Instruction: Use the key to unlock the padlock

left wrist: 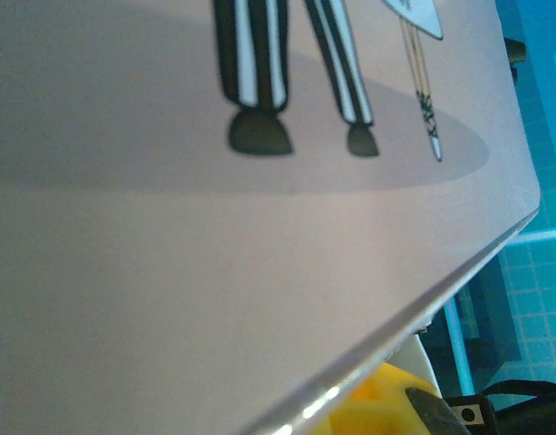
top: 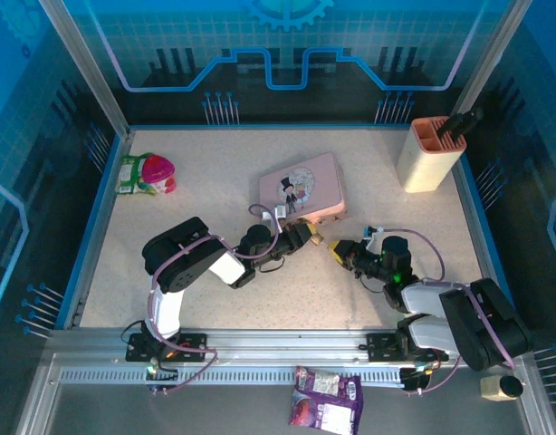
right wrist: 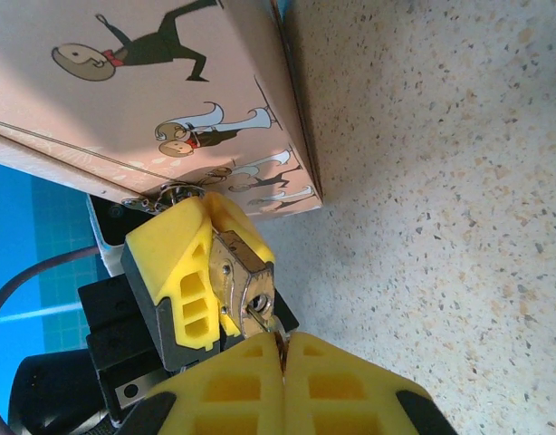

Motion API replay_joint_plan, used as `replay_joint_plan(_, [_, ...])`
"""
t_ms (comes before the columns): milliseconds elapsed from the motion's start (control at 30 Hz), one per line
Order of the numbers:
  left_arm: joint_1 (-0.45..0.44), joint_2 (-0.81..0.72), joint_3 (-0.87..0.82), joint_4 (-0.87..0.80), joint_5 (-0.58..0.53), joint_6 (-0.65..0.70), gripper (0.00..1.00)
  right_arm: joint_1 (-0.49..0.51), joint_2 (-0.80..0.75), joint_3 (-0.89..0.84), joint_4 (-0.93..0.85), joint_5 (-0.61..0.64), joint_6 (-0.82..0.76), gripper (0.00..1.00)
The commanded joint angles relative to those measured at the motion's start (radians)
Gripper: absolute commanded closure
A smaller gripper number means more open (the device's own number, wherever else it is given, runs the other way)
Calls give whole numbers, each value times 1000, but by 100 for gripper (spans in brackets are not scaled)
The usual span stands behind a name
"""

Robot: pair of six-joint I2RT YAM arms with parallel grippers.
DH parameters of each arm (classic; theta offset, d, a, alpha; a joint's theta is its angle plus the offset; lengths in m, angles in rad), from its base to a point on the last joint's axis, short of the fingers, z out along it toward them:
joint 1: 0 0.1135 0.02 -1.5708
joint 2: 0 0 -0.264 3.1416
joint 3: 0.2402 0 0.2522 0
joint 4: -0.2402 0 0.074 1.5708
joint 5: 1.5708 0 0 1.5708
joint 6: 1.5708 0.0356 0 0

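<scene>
The small brass padlock (right wrist: 238, 273) is clamped between the yellow fingers (right wrist: 174, 263) of my left gripper (right wrist: 225, 228), right against the lower corner of the pink tin (right wrist: 169, 91). My right gripper (right wrist: 282, 340) is shut on the head of the thin key (right wrist: 264, 320), whose blade sits in the padlock's keyhole. From above, the left gripper (top: 307, 236) and right gripper (top: 336, 249) meet tip to tip just in front of the pink tin (top: 301, 186). The left wrist view is pressed close to the tin's lid (left wrist: 260, 254), with one yellow finger (left wrist: 378, 408) below its edge. The shackle is mostly hidden.
A beige holder (top: 429, 154) stands at the back right. A pink and green toy (top: 149, 172) lies at the back left. A purple snack bag (top: 325, 397) rests on the rail in front of the arm bases. Bare speckled tabletop (right wrist: 441, 181) extends to the right of the padlock.
</scene>
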Motion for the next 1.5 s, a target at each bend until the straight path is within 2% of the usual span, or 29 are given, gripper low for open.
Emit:
replay_joint_plan(0, [-29,-36,-5,79,36,-2,100,24,-32,-5,-26,19,2,100])
replay_joint_plan(133, [-28,-44,-13,79,17,3,100,36,-51,-9,-55,34,-9,100])
replay_joint_plan(567, [-32,-68,-14,78,-15,9,100,49,-8,-25,22,63,25,100])
replay_joint_plan(967, [-45,-65,-3,79,-21,3,100,93,-92,-29,-34,187,51,100])
replay_joint_plan(1467, [-76,-78,29,79,-27,-22,100,116,-45,-19,46,187,60,100])
